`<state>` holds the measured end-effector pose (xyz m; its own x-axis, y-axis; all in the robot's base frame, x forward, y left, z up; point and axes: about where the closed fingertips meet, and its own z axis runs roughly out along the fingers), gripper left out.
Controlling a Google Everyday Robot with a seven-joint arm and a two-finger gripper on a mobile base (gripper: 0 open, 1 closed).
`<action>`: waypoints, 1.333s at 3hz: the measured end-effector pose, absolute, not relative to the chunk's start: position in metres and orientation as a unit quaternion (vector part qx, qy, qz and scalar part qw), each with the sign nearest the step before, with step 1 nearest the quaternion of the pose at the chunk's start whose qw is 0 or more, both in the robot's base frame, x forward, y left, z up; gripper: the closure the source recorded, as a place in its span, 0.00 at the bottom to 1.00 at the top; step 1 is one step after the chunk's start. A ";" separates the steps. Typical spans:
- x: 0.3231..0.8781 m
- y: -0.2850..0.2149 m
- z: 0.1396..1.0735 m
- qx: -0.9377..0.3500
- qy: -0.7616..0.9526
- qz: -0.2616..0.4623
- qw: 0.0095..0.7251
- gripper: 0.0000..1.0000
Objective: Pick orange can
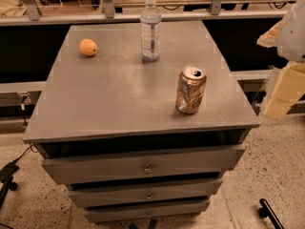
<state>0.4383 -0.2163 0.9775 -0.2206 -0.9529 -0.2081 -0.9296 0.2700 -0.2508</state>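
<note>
The orange can [190, 90] stands upright on the grey cabinet top [119, 99], near its front right corner. It is shiny orange-copper with white markings and a silver top with a pull tab. My gripper [282, 80], white with beige parts, is at the right edge of the view, off to the right of the cabinet. It is well apart from the can and holds nothing that I can see.
A tall clear water bottle [150, 28] stands at the back middle of the top. A small round orange fruit [88, 47] lies at the back left. The cabinet has three drawers [143, 165] below, slightly open. Rails and shelving run behind.
</note>
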 end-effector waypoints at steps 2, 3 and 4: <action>0.437 -0.209 0.977 -0.621 0.766 -0.037 0.164 0.00; 0.443 -0.165 0.961 -0.671 0.722 -0.019 0.168 0.00; 0.458 -0.101 0.929 -0.721 0.675 0.005 0.158 0.00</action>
<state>0.4581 -0.1013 0.9292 0.0883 -0.9714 -0.2205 -0.9744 -0.0383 -0.2215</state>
